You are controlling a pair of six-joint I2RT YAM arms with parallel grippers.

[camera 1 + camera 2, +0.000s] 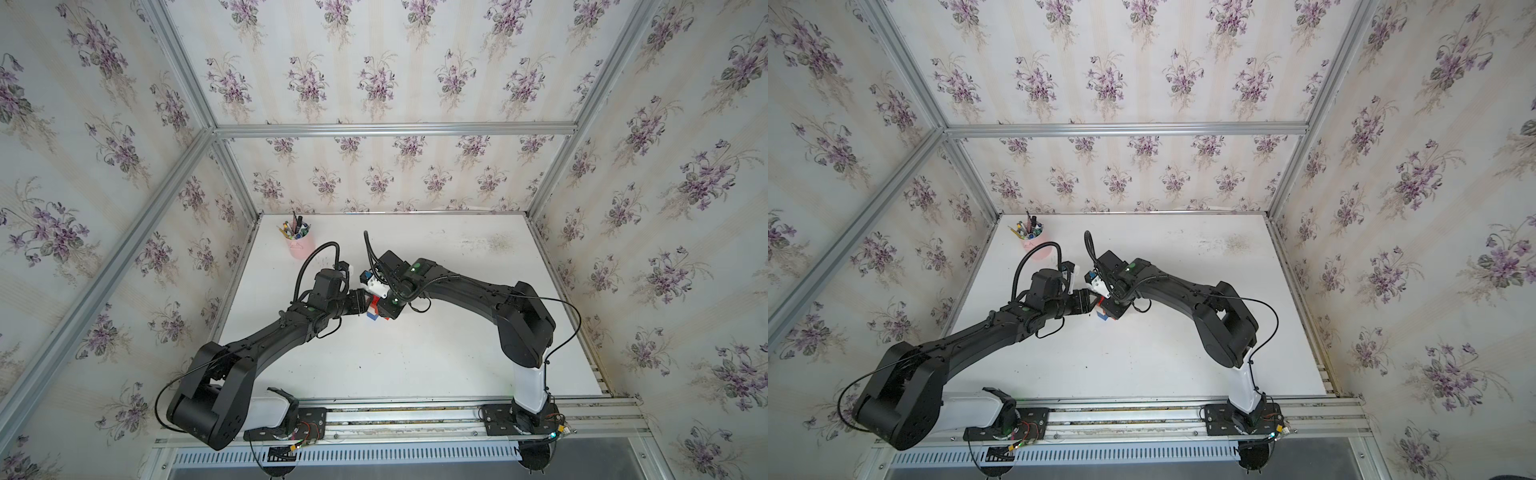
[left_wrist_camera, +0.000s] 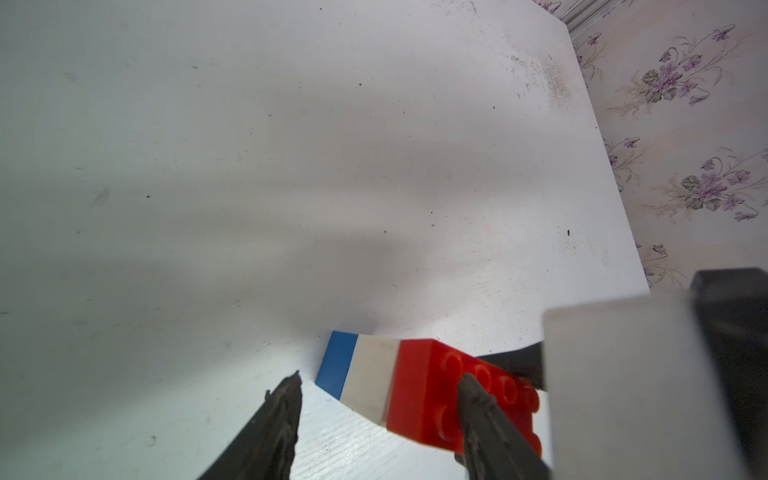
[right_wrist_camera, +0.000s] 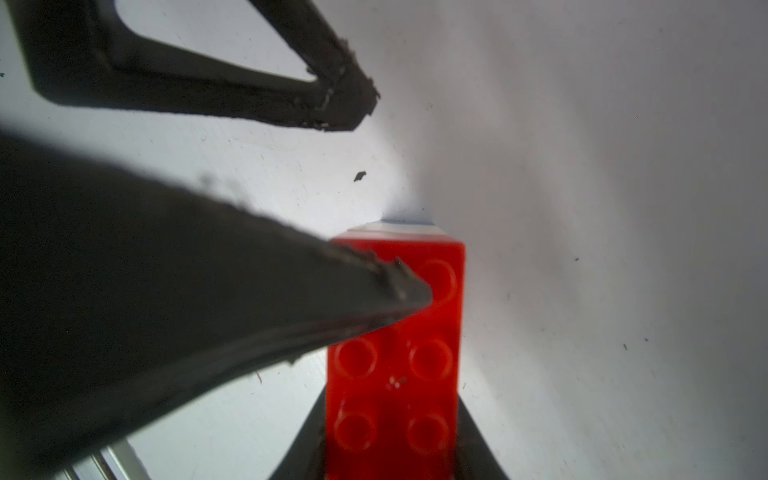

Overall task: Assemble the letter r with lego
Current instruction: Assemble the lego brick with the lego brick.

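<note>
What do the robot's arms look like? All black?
Mostly! The left arm and right arm are chunky black shells with a white section near each base. Ribbed black cables loop off the wrists, small green lights glow, and the jaws are thin dark wedges.

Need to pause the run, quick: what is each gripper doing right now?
Left gripper: open, gripping nothing.
Right gripper: closed on the red brick of the joined stack.

Three lego bricks: one red brick (image 2: 428,395), one white brick (image 2: 370,374), one blue brick (image 2: 337,361). One pink pen cup (image 1: 300,248). Two robot arms: left arm (image 1: 266,336), right arm (image 1: 478,286).
</note>
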